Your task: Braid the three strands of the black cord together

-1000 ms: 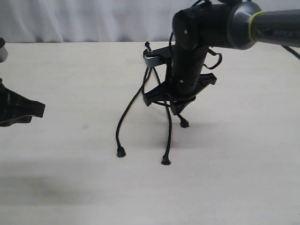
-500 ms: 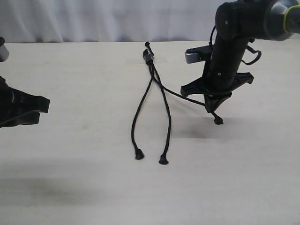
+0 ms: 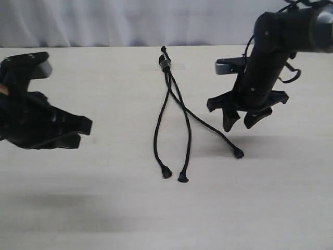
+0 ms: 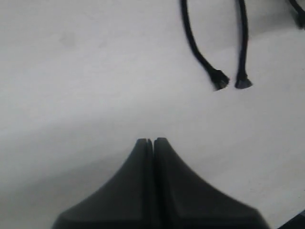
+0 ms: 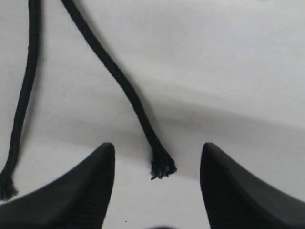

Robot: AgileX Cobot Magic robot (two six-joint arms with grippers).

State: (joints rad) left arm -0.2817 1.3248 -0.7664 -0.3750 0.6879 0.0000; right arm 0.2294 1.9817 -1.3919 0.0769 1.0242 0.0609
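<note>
The black cord's knotted top (image 3: 165,63) lies at the table's far middle, and its three strands run toward the front. The left strand (image 3: 158,130) and the middle strand (image 3: 188,140) end close together, seen also in the left wrist view as two frayed tips (image 4: 219,80) (image 4: 243,83). The right strand (image 3: 213,131) crosses out to the right and ends in a frayed knot (image 5: 163,167). My right gripper (image 3: 242,121) hangs open just above that strand, its knot lying between the fingers, untouched. My left gripper (image 4: 152,141) is shut on nothing, left of the cord.
A piece of clear tape (image 3: 176,65) holds the cord's top to the pale table (image 3: 104,198). A white curtain (image 3: 104,21) closes the back. The right arm (image 3: 291,26) reaches in from the upper right.
My right gripper carried the right strand out to the right, opened and let it drop on the table. The left strand's end shifted right beside the middle one. My left gripper moved in toward the cord.
</note>
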